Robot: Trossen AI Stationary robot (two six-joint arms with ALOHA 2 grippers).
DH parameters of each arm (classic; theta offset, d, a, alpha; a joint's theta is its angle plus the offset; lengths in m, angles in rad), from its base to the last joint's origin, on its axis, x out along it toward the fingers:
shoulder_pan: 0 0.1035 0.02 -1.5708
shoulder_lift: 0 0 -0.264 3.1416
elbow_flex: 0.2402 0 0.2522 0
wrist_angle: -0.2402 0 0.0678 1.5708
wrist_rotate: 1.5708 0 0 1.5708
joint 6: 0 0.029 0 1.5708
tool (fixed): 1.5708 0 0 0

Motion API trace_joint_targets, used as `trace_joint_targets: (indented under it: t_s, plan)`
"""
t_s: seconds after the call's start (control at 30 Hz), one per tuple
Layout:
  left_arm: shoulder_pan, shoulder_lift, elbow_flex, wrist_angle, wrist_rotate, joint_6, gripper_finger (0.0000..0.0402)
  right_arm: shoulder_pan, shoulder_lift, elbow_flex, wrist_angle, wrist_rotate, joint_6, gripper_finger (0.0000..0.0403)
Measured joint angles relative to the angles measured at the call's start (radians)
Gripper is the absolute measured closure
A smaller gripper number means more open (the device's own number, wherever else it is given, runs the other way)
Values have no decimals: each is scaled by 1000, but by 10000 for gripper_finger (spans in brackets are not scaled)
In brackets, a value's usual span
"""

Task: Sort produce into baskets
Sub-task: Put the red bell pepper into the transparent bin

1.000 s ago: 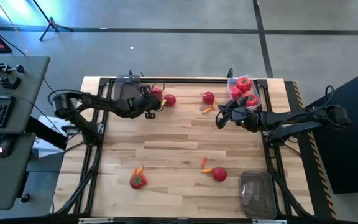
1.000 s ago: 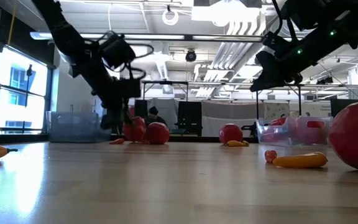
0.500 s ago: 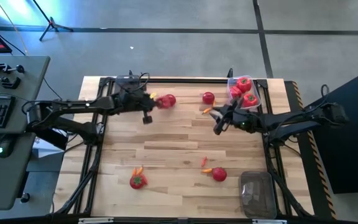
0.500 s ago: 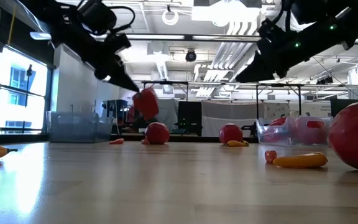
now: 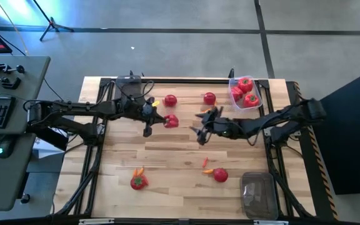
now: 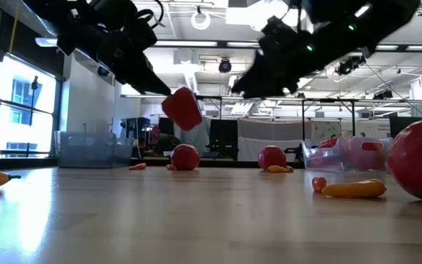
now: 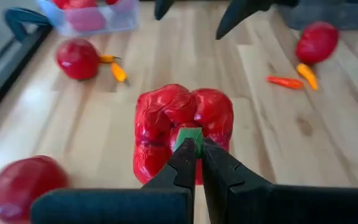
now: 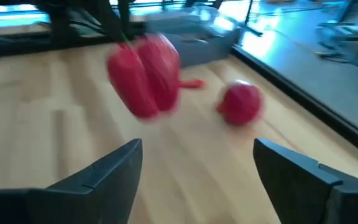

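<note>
Here, my left gripper (image 7: 196,144) is pinched shut on the green stem of a red pepper (image 5: 171,121), held above the table (image 5: 167,156) near its middle, while my right gripper (image 5: 200,127) faces it, fingers spread wide and empty.

Glossy red pepper (image 7: 182,134) with green stem. Red tomatoes (image 5: 170,100), orange chili peppers (image 7: 285,81). Translucent grey-clear baskets (image 5: 259,194). Pale wood-grain bench (image 5: 167,153), striped in light and tan planks. Black left end effector (image 7: 194,158), black right end effector (image 8: 194,168).
</note>
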Motion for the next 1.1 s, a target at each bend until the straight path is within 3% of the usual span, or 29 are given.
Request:
trace_joint_targets:
  t_s: [0.27, 0.43, 0.6, 0.87, 1.1]
  plan:
    - [-67, 0, 0, 31, -5, -18, 401, 33, 156, 290, -235, -11, 0, 100]
    - [-81, 0, 0, 33, -6, -10, 400, 52, 211, 383, -273, -25, -83, 100]
    - [-82, 0, 0, 33, -8, -20, 399, 56, 219, 410, -270, -99, -120, 100]
    - [-132, 0, 0, 57, -11, -36, 399, 52, 220, 410, -272, -89, -241, 100]
    - [-177, 0, 0, 92, -66, -39, 399, 32, 220, 410, -279, -189, -272, 100]
